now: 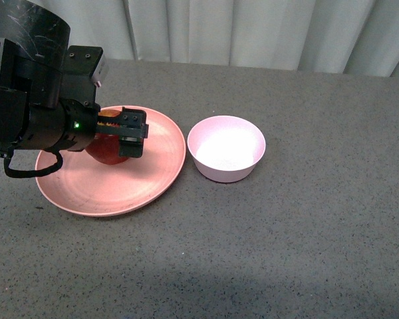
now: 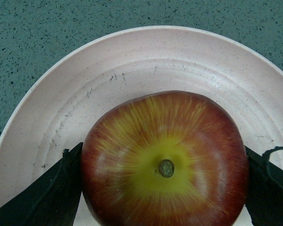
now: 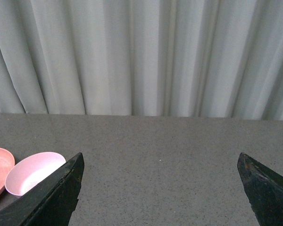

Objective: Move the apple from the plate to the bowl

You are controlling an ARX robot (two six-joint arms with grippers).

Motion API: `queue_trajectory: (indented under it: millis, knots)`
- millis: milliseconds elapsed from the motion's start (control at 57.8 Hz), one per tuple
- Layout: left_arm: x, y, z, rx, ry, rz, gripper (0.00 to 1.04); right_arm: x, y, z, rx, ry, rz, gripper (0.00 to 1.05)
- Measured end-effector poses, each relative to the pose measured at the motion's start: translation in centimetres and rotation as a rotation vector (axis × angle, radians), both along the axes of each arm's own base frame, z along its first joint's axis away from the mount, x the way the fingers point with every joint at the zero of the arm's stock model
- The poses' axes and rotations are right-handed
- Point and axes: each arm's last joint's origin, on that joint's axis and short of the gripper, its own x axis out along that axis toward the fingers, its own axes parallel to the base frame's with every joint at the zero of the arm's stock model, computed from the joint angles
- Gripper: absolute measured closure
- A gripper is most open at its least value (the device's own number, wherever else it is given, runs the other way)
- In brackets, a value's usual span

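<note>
The dark red apple (image 1: pixel 108 150) with a yellow patch round its stem (image 2: pixel 166 167) sits on the wide salmon-pink plate (image 1: pixel 156 173) at the table's left. My left gripper (image 1: pixel 113 136) is closing on the apple, one black finger (image 2: pixel 52 188) at each side of it. The small pale pink bowl (image 1: pixel 226 147) stands empty just right of the plate; it also shows in the right wrist view, bowl (image 3: pixel 30 172). My right gripper (image 3: pixel 160 188) hangs open over bare table, holding nothing, and does not show in the front view.
Grey speckled tabletop (image 1: pixel 306 232) stretches to the right and front of the dishes. A pale pleated curtain (image 1: pixel 253 30) closes off the far edge. The left arm's black body (image 1: pixel 26 100) covers the plate's far left part.
</note>
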Motion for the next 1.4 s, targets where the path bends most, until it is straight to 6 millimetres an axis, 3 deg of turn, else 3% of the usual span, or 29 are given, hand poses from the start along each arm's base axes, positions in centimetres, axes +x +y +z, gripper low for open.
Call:
queue_trajectory:
  millis: [294,485,658,987,1402]
  knots:
    - [-0.3,-1.5,1.4,-0.042,-0.043,-0.055,0.23,0.0,0.0,0.0,0.0,0.0,0.0,0.09]
    - [-1.1,-5.1,4.1,-0.092,-0.113,-0.155,0.23,0.0,0.0,0.0,0.0,0.0,0.0,0.09]
    - [-1.7,-8.4,4.9,-0.121,-0.132,-0.23,0.23,0.0,0.0,0.0,0.0,0.0,0.0,0.09]
    - [-1.5,-12.6,4.5,-0.138,-0.125,-0.264,0.23,0.0,0.0,0.0,0.0,0.0,0.0,0.09]
    - [-1.1,-14.8,2.3,-0.105,-0.103,-0.285,0.23,0.0,0.0,0.0,0.0,0.0,0.0,0.09]
